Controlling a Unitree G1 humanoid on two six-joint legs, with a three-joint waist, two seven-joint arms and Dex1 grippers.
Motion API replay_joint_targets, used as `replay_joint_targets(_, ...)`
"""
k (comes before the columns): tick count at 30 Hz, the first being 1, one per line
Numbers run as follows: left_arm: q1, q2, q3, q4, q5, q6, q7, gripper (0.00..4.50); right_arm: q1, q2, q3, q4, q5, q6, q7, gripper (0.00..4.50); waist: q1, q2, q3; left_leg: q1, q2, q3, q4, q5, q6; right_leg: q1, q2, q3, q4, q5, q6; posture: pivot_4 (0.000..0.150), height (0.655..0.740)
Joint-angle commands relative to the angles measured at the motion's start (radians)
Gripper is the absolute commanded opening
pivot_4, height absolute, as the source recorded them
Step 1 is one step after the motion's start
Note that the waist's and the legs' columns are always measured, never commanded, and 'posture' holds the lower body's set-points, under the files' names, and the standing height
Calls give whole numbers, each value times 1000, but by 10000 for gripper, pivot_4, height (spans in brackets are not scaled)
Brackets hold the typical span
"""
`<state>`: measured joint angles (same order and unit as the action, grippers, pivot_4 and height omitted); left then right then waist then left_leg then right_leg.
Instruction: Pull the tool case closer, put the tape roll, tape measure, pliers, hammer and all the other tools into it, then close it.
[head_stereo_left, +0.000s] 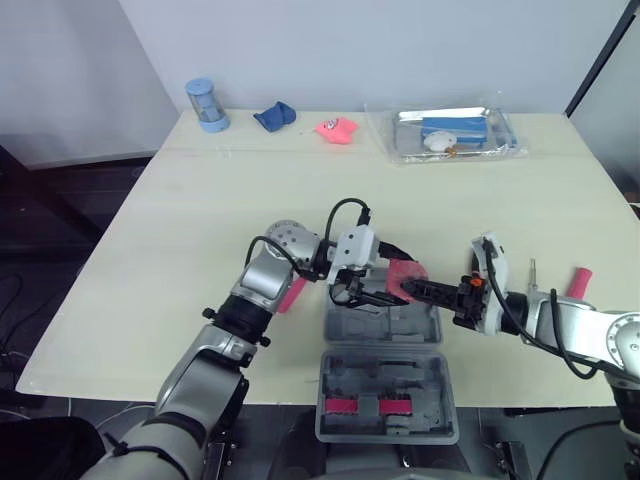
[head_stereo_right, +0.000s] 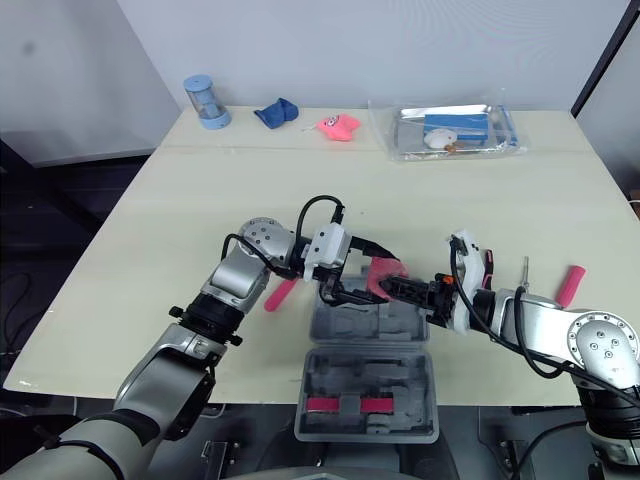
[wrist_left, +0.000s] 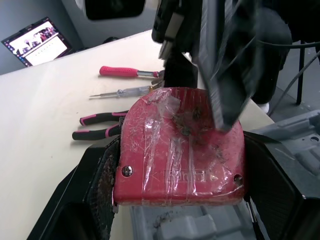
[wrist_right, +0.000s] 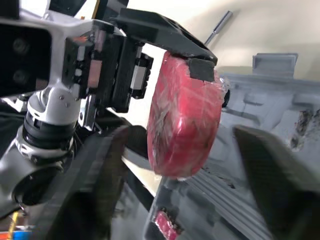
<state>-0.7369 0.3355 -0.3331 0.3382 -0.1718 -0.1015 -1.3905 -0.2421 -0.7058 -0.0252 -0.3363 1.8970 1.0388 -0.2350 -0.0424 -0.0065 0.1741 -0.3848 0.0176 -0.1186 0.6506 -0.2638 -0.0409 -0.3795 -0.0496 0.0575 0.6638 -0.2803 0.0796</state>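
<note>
- A grey plastic tool case (head_stereo_left: 388, 370) lies open at the near edge of the pale wooden table (head_stereo_left: 180, 230). Two pink strips (head_stereo_left: 366, 405) sit in its nearer half.
- Over the case's farther half, the left gripper (head_stereo_left: 392, 282) clamps a red tape measure wrapped in clear tape (wrist_left: 180, 150), one black finger on each side, holding it above the grey moulding.
- The right gripper (head_stereo_left: 420, 290) reaches in from the case's right side to the tape measure with its fingers closing on it. Whether it touches the tape measure I cannot tell.
- Left of the case a straight pink handle (head_stereo_left: 292, 294) lies on the table, partly under the left arm.
- Right of the case lie black-and-pink-handled pliers (wrist_left: 97, 126), a thin screwdriver (head_stereo_left: 531, 272) and a pink-handled hammer (head_stereo_left: 578, 282).
- Well beyond the case, along the far edge of the table, stand a pale blue cylinder (head_stereo_left: 207, 105), a crumpled blue cloth (head_stereo_left: 274, 116), a pink toy (head_stereo_left: 337, 129) and a clear plastic bag (head_stereo_left: 455, 133).
</note>
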Motion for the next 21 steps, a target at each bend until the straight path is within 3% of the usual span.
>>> replay_joint_targets(1, -17, -9, 15, -11, -20, -2, -2, 30686, -7, -13, 9, -13, 70, -33, -26, 10214, -1, 0, 0, 0, 0, 0, 0, 0, 0, 0, 0, 0, 0, 0, 0, 1500, 7400)
replay_joint_targets(3, -13, -10, 20, -13, -27, 7, -5, 30686, -5, -18, 15, -14, 75, -39, -25, 5345, -1, 0, 0, 0, 0, 0, 0, 0, 0, 0, 0, 0, 0, 0, 0, 1500, 7400)
replay_joint_targets(5, -7, -6, 31, -26, -50, 21, -19, 41491, 14, -31, -1, -15, 75, -36, 2, 5295, 0, 0, 0, 0, 0, 0, 0, 0, 0, 0, 0, 0, 0, 0, 0, 1500, 7400)
replay_joint_targets(7, -3, 0, 41, -38, -71, 35, -36, 45000, 39, -53, -22, -13, 75, -27, 35, 5086, 2, 0, 0, 0, 0, 0, 0, 0, 0, 0, 0, 0, 0, 0, 0, 1500, 7400)
replay_joint_targets(13, 50, 83, 82, -150, -198, 134, -146, 45000, 213, -184, -140, 25, 48, 31, 212, 5079, 1, 0, 0, -1, 0, -1, 0, 0, 0, 0, 0, -1, -1, 0, 0, 1500, 7400)
replay_joint_targets(21, 184, 294, 88, -381, -367, 258, -224, 45000, 389, -248, -197, 139, -200, 82, 430, 5079, 0, 0, 0, 0, 1, -1, 0, 0, 0, 0, 1, -1, 0, 0, 0, 1500, 7400)
